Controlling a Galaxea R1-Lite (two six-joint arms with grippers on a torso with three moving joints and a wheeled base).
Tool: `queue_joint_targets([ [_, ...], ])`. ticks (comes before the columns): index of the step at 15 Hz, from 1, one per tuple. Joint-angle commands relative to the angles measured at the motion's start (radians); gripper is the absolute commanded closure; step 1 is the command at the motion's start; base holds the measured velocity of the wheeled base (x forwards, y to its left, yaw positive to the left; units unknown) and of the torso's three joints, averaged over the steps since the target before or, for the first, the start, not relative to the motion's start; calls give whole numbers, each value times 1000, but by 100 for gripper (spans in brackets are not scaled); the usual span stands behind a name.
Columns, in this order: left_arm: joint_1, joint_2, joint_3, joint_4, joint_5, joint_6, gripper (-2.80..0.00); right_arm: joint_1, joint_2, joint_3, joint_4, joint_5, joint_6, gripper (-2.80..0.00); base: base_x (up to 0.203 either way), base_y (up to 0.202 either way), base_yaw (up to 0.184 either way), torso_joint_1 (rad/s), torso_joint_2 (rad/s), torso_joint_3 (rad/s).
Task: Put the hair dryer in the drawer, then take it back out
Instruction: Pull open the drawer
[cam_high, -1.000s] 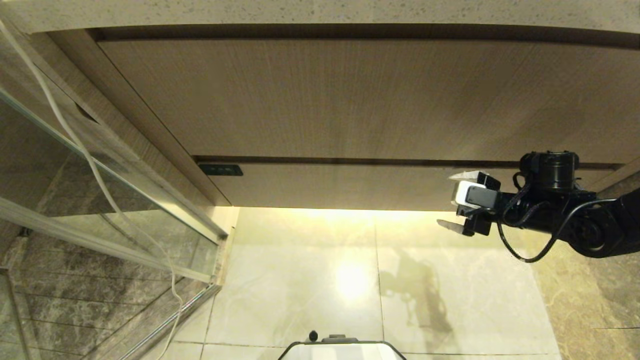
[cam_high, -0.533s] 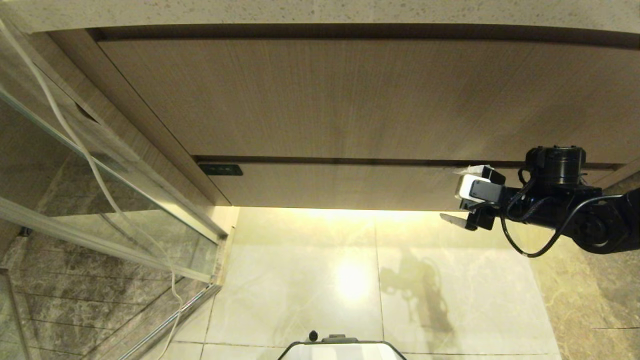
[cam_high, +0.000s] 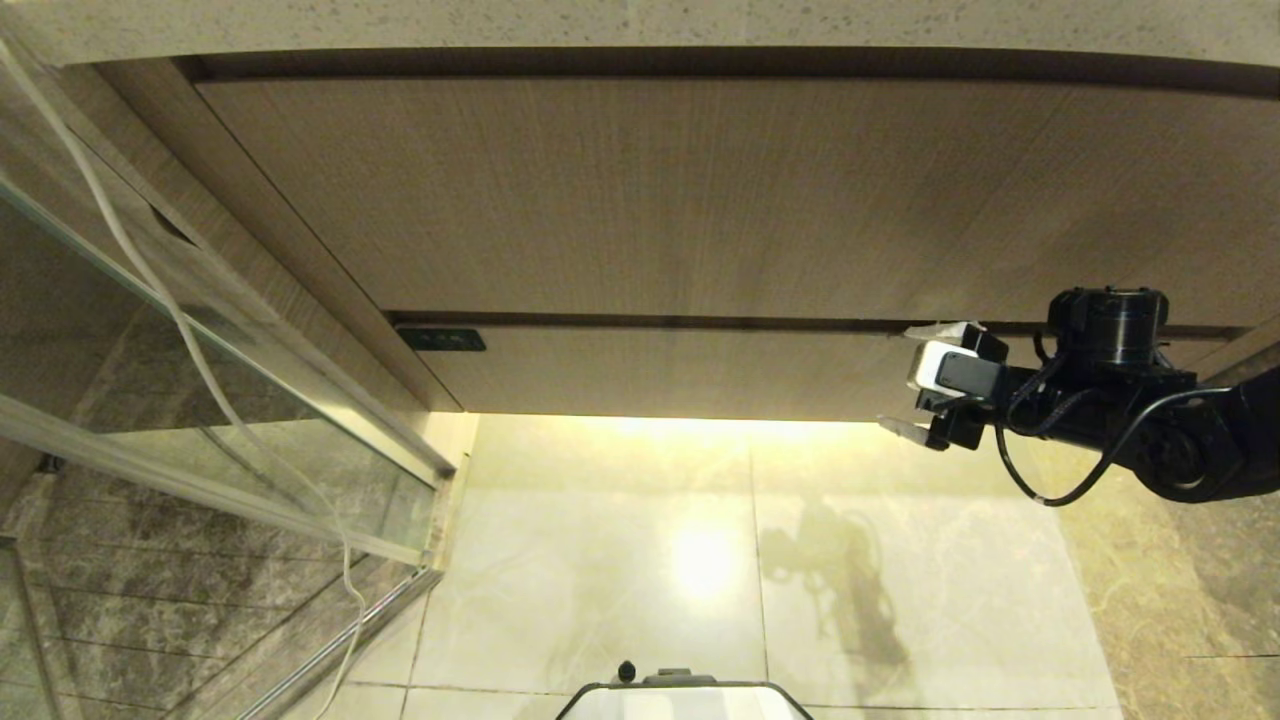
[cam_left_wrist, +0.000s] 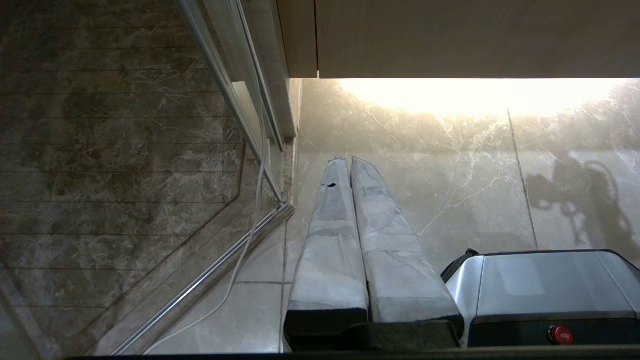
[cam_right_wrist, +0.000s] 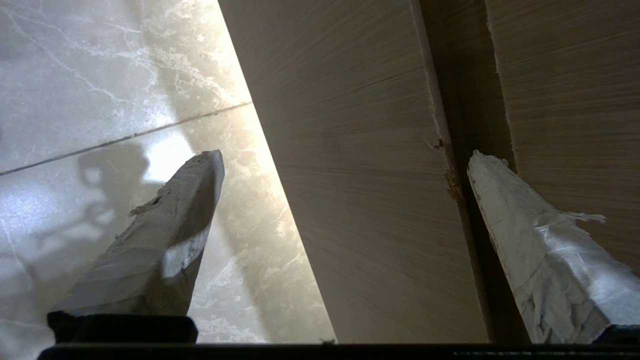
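Straddling the closed drawer (cam_high: 690, 370) front at its right end, the right claw (cam_high: 912, 380) gapes wide; best hook that top seam squarely. Left claw (cam_left_wrist: 345, 165) clenched, parked. Hair dryer unseen.

Beige wood-grain drawer (cam_high: 660, 370) showing beside the black right gripper (cam_high: 915, 380); cream marble-veined floor (cam_high: 620, 560) glowing yellow below it.

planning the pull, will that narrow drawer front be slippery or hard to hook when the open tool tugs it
Probably slippery: the drawer front looks smooth, with no handle. Likely stiff, so the dark gap above it is the only purchase. The right tool straddles the front, open, one finger at that gap.
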Motion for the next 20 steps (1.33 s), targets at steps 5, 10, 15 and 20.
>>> queue_joint_targets([
  [5, 0, 0, 2, 0, 0, 0, 0, 0, 23, -19, -7, 2, -6, -280, 0, 0, 0, 0, 0, 0],
  [10, 0, 0, 2, 0, 0, 0, 0, -1, 106, -64, -17, -4, -7, -280, 0, 0, 0, 0, 0, 0],
  [15, 0, 0, 2, 0, 0, 0, 0, -4, 133, -71, -61, -5, -10, -280, 0, 0, 0, 0, 0, 0],
  [20, 0, 0, 1, 0, 0, 0, 0, -9, 124, -66, -99, -7, -13, -280, 0, 0, 0, 0, 0, 0],
])
